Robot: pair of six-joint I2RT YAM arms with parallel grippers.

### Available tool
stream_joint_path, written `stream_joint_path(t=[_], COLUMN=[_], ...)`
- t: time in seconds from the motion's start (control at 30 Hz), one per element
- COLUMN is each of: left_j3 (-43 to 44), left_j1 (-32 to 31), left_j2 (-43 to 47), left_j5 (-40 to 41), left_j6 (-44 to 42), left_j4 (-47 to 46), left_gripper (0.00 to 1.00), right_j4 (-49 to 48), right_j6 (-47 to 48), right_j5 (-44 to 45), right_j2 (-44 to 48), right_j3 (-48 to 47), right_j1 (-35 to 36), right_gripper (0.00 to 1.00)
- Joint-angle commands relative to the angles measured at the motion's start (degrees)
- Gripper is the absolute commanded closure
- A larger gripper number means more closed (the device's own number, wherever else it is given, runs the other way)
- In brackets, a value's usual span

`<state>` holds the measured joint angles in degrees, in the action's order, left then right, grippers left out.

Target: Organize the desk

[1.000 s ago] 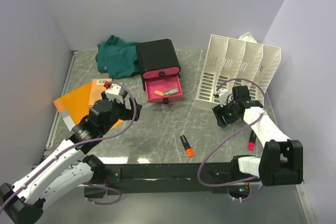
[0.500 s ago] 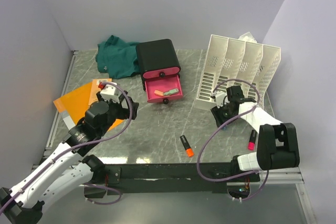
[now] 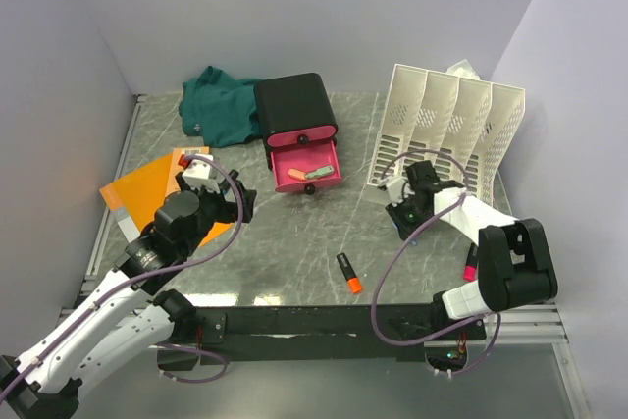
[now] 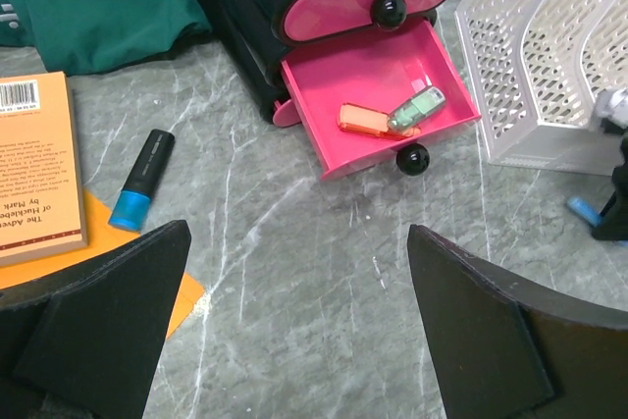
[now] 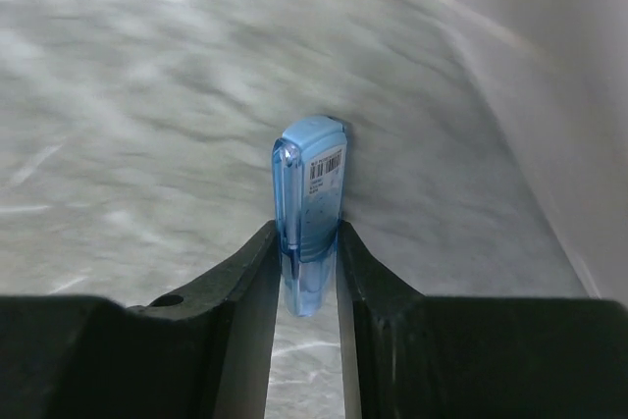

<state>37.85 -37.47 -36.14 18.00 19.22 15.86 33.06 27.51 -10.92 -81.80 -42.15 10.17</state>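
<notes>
Desk (image 3: 285,233) near the white rack (image 3: 442,130) — right claw (image 5: 306,242) tight on a blue tube (image 5: 312,183); left claw (image 4: 294,272) spread wide.

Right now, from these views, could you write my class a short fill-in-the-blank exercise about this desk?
The right gripper is shut on a small ___ plastic item.
The pink drawer stands ___.
Inside it, beside an orange item, lies a second item coloured ___.
Missing words: blue; open; green.
</notes>
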Motion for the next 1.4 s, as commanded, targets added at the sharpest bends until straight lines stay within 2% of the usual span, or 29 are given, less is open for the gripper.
stream_joint_path(t=[0.0, 0.1, 0.23, 0.37, 0.5, 0.63, 0.8, 0.93, 1.03, 1.07, 1.17, 1.27, 1.37], left_j3=[1.09, 0.91, 0.74, 0.74, 0.65, 0.56, 0.65, 0.65, 0.48, 0.65, 0.74, 0.56, 0.39], left_j1=[0.21, 0.21, 0.21, 0.21, 0.21, 0.21, 0.21, 0.21, 0.21, 0.21, 0.21, 0.21, 0.21], left_j2=[1.60, 1.95, 2.13, 2.65, 2.83, 2.74, 2.74, 2.92, 2.83, 2.83, 3.18, 4.14, 5.37], left_j5=[1.42, 2.04, 2.92, 4.23, 4.76, 5.29, 5.56, 5.56, 5.47, 5.47, 5.82, 6.17, 6.96], left_j6=[0.73, 0.73, 0.82, 0.90, 0.73, 0.82, 0.64, 0.55, 0.46, 0.46, 0.64, 0.90, 1.17], left_j4=[-0.91, -1.00, -0.83, -0.48, -0.65, -0.48, -0.48, -0.56, -0.83, -0.83, -0.48, -0.39, -0.48], left_gripper=[0.01, 0.01, 0.01, 0.00, 0.01, 0.01, 0.01, 0.01, 0.01, 0.01, 0.00, 0.00, 0.01], right_j4=[6.30, 11.49, 13.00, 9.76, 6.67, 4.13, 1.66, 4.38, 11.03, 12.45, 19.22, 24.24, 23.02], right_j6=[7.90, 13.88, 17.75, 18.81, 19.51, 21.01, 20.14, 16.97, 17.40, 17.58, 21.35, 28.90, 36.36], right_j5=[-2.95, -7.36, -7.01, -0.96, 8.87, 14.60, 17.77, 13.48, 2.69, -3.61, -13.65, -16.32, -13.88], right_j2=[1.90, 2.96, 1.04, -5.63, -13.63, -22.06, -27.79, -28.16, -25.62, -24.99, -23.58, -23.41, -21.65], right_j3=[-5.47, -14.41, -25.68, -36.58, -47.99, -54.78, -60.48, -62.44, -61.74, -61.04, -59.64, -56.48, -49.64], right_j1=[6.68, 10.46, 15.82, 21.72, 26.56, 30.16, 31.40, 31.05, 31.22, 31.14, 31.31, 31.66, 31.57], right_gripper=[0.96, 0.98, 0.98, 0.98, 0.94, 0.91, 0.93, 0.93, 0.90, 0.88, 0.87, 0.87, 0.90])
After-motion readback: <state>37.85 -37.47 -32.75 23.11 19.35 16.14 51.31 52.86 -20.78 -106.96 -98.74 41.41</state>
